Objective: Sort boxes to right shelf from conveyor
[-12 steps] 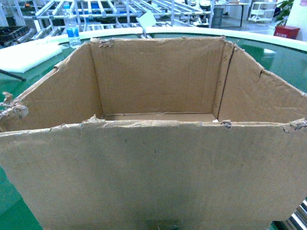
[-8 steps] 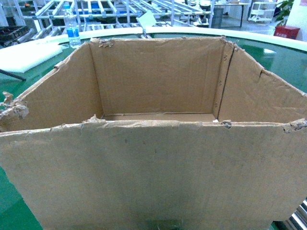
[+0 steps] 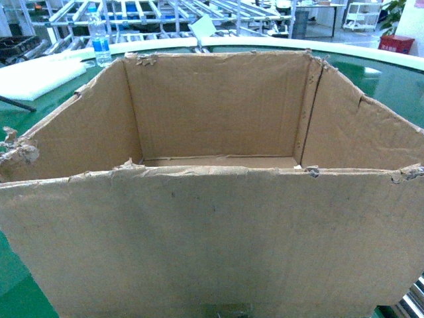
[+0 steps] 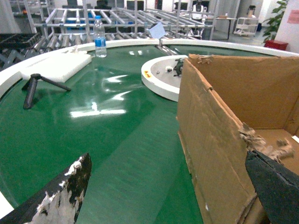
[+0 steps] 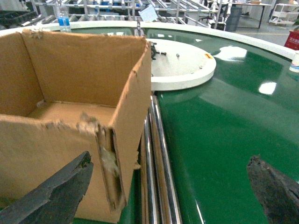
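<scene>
One large brown cardboard box (image 3: 212,232) with torn top edges stands open and empty on the green conveyor (image 3: 391,79), filling the head view. My left gripper (image 4: 167,158) is open wide and straddles the box's left wall (image 4: 210,130): one finger is over the belt (image 4: 103,116), the other over the box's inside corner. My right gripper (image 5: 170,157) is also open wide across the box's right wall (image 5: 131,107), with its outer finger above the belt (image 5: 224,116). Neither gripper shows in the head view. I cannot tell whether the right shelf is in view.
Shiny steel rails (image 5: 156,158) run beside the box's right wall. A white round disc (image 4: 161,77) lies at the belt's centre. A water bottle (image 4: 99,30), a white foam slab (image 4: 58,67) and a small black tripod (image 4: 32,88) sit at the left. Steel roller racks (image 3: 165,16) stand beyond the rim.
</scene>
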You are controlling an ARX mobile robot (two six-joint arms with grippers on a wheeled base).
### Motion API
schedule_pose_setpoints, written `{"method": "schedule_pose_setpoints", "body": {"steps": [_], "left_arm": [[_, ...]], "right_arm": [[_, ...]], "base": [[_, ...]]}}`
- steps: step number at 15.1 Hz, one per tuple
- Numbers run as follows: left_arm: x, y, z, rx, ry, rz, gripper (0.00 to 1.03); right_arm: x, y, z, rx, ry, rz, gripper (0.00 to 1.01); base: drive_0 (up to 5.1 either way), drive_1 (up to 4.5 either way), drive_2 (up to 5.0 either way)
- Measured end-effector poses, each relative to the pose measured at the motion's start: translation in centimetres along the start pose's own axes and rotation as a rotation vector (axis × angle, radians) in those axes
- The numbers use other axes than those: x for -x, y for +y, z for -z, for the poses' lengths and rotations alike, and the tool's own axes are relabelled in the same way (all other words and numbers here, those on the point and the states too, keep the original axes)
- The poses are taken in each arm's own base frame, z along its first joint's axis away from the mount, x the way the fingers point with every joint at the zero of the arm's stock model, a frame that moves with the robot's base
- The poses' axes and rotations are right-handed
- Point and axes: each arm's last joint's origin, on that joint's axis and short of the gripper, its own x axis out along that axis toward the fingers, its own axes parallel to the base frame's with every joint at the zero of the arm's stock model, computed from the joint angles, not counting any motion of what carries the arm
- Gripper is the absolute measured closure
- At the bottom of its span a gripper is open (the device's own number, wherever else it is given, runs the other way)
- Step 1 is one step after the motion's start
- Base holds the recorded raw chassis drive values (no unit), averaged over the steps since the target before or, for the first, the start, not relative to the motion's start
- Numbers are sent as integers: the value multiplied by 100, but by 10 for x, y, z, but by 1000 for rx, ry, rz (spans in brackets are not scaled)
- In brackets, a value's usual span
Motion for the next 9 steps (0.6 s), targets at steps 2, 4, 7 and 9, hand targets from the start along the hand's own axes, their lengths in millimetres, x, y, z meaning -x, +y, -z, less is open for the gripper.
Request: {"method": "schedule_pose_setpoints", "body": {"steps": [2,4,7,9], "left_arm": [[-17,-6,-22,88,30,64,5],[-41,-18,-44,98,78,114,5],[-65,-29,-62,46,166,52,5],[-65,-28,-62,46,165,46,5]], "right_arm": [[-15,3,-38,10,-25,-63,3],[-37,3,-52,40,5,-87,3],[-63,-4,-72,66,22,-63,3],[-63,-4,-72,69,20,-64,3]], "base": [[0,0,0],[0,0,0],[0,0,0],[0,0,0]]}}
